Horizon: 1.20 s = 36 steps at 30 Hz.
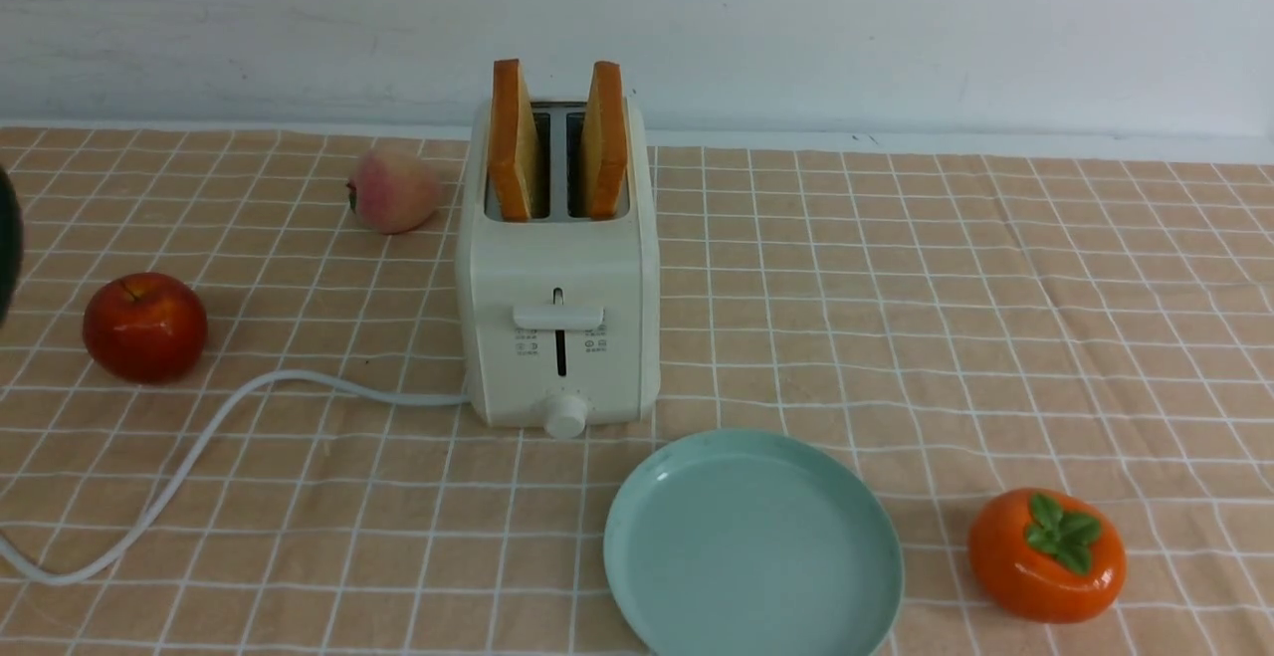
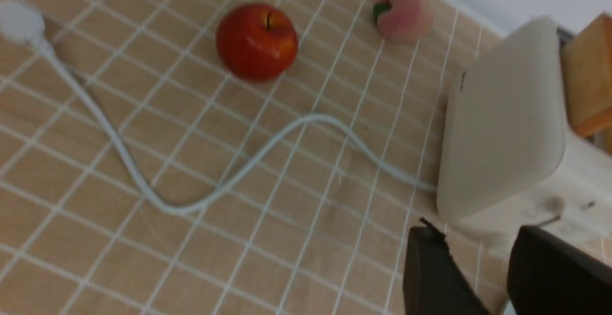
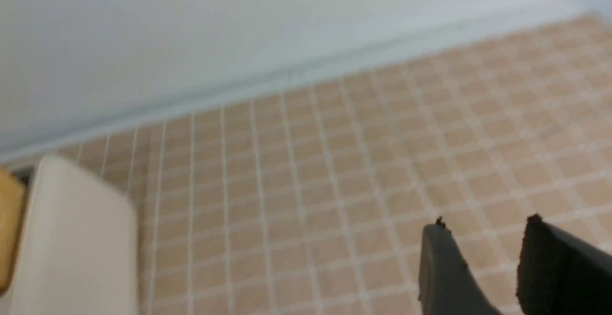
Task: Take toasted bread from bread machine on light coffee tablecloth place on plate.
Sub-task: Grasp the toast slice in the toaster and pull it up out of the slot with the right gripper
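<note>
The cream-white bread machine [image 1: 559,278] stands mid-table on the light coffee tablecloth [image 1: 946,337]. Two slices of toasted bread stand upright in its slots, one left [image 1: 513,141] and one right [image 1: 605,140]. The pale teal plate [image 1: 751,546] lies empty in front of it, slightly right. In the left wrist view my left gripper [image 2: 478,238] is open and empty, above the cloth by the toaster's [image 2: 502,124] front corner; a slice [image 2: 588,73] shows at the edge. In the right wrist view my right gripper [image 3: 485,231] is open and empty over bare cloth, right of the toaster [image 3: 76,238].
A red apple [image 1: 145,326] sits at the left and a peach [image 1: 394,190] behind it near the toaster. An orange persimmon [image 1: 1047,554] sits right of the plate. The white cord [image 1: 199,447] loops across the front left. A white wall runs behind.
</note>
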{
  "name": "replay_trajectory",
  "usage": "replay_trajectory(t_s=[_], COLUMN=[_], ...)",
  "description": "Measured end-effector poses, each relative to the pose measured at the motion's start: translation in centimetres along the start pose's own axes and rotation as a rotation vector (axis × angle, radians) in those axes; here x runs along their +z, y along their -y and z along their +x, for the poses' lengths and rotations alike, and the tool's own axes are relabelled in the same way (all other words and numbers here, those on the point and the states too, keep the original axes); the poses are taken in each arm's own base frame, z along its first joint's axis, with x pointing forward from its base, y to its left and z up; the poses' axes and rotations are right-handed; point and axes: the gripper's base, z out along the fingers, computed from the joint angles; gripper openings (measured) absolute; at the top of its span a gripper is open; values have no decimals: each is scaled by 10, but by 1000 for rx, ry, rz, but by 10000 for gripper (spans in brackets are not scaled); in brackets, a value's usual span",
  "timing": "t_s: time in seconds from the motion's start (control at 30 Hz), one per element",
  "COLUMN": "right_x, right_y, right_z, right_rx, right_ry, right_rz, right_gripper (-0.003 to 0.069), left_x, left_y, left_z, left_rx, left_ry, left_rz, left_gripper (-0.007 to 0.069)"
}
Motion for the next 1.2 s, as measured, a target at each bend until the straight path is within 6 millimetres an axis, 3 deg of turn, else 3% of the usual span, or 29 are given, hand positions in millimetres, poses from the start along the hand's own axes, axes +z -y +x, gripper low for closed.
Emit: replay_trajectory(t_s=[0.03,0.1,0.13,0.17,0.23,0.27,0.3,0.37,0.4,0.43,0.63,0.77,1.0,1.1,1.17,1.2], right_x=[7,49,58,82,106,110,126,143,142,155,185,198,218,225,222,221], right_y=[-2,-21,-26,-43,-75,-81,-106,-142,-144,-174,-233,-244,-244,-243,-244,-244], right_z=[3,21,25,34,38,38,37,35,37,36,31,28,37,42,39,38], right_rx=[10,-7,-25,-39,-97,-108,-153,-224,-229,-301,-402,-351,-340,-342,-336,-336], right_ry=[-29,-230,-273,-371,-444,-453,-471,-469,-474,-461,-400,-363,-352,-360,-352,-350], right_rz=[-14,-110,-131,-203,-315,-334,-394,-458,-463,-495,-441,-425,-400,-394,-403,-403], right_gripper=[239,239,239,239,244,245,255,281,284,314,427,454,449,360,177,162], left_x=[1,8,9,12,14,15,15,15,15,15,13,13,13,13,13,13], left_y=[0,-4,-4,-6,-8,-8,-8,-8,-8,-9,-11,-11,-11,-11,-11,-11], left_z=[2,15,18,24,30,31,35,37,37,38,42,43,43,43,43,43], left_rx=[-6,-24,-26,-30,-36,-37,-40,-46,-47,-49,-48,-49,-51,-51,-51,-51], left_ry=[-13,-102,-121,-160,-207,-216,-244,-265,-267,-280,-328,-336,-337,-337,-337,-337], left_rz=[1,-5,-5,-7,-8,-9,-8,-4,-5,-7,-35,-37,-35,-35,-35,-35], left_gripper=[239,239,239,239,239,239,239,239,239,239,239,239,239,239,239,239])
